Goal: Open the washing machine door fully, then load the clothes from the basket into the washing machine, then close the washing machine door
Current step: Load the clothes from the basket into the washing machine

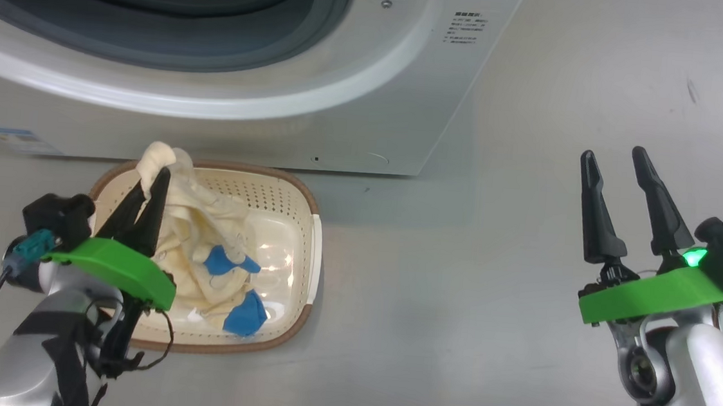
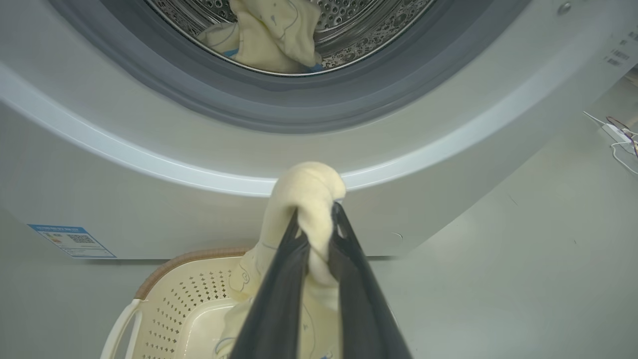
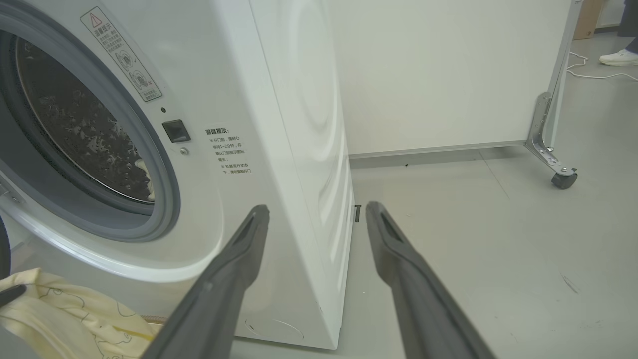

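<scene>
Left gripper (image 1: 152, 179) — lower left of the head view. Its two long dark fingers (image 2: 279, 299) are drawn together and clamped on a bunched fold of a cream-yellow fabric garment (image 1: 204, 236) with blue patches. The pinched fold stands just above the fingertips. The rest of the cloth hangs down into the basket, with the blue patches lying inside it.

Right gripper (image 1: 613, 155) — lower right of the head view. Its fingers (image 3: 219, 284) are spread wide apart with nothing between them. It is poised over the bare grey floor (image 1: 490, 290), well apart from the basket.

The small cream-white perforated plastic basket (image 1: 298, 224) is a rounded rectangle with a brown woven-look rim and white side handles. It stands on the floor just in front of the big white front-loading washing machine (image 1: 342, 117).

On the washing machine, the round front opening is uncovered. A grey rubber gasket (image 1: 220, 37) rings the perforated steel drum (image 2: 359, 20). A second cream-yellow garment (image 2: 279, 35) lies inside the drum, low and near its front lip. A blue energy label (image 2: 70, 240) sits at the lower corner of the front panel, on the robot's left.

In the right wrist view, a white partition panel (image 3: 438, 75) stands beyond the machine's side wall. It rests on a metal foot with a black caster (image 3: 563, 179). A person's white shoe (image 3: 618, 57) is on the floor at the far upper right.
</scene>
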Tool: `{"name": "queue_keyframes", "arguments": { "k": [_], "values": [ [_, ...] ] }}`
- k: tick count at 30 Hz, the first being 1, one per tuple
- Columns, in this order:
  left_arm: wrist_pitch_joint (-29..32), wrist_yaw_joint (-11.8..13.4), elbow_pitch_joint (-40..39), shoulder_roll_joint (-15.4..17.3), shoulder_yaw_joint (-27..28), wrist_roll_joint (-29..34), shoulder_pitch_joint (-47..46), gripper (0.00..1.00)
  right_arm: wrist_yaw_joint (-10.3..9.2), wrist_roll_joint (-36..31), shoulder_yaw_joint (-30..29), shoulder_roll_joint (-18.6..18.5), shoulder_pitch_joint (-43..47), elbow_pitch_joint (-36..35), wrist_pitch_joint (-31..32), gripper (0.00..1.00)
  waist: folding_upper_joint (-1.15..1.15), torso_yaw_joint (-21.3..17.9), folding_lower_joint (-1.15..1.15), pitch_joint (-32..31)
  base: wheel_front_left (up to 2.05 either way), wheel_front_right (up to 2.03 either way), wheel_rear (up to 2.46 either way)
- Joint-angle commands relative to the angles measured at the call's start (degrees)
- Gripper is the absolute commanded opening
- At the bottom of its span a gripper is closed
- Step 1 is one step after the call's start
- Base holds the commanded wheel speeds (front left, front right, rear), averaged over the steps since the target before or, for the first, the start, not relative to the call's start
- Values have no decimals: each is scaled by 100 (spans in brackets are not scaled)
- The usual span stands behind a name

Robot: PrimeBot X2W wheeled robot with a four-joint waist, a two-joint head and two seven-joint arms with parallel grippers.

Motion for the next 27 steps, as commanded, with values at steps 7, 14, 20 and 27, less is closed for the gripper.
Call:
{"name": "queue_keyframes", "arguments": {
  "k": [7,14,20,27],
  "values": [
    [-82,3,-774,74,831,499,400,0,9,44,-45,-180,230,-132,-37,100,0,140,0,-294,0,0,0],
    [-82,3,-1441,-12,1254,855,892,0,9,52,-169,-248,475,-133,-37,100,0,247,0,-541,0,0,0],
    [-82,3,-1930,-85,1565,1071,1291,0,9,47,-241,-268,627,-134,-37,100,0,308,0,-671,0,0,0],
    [-82,3,-2448,-286,1915,1301,1812,0,9,36,-299,-283,724,-141,-37,100,0,345,0,-756,0,0,0]
  ]
}}
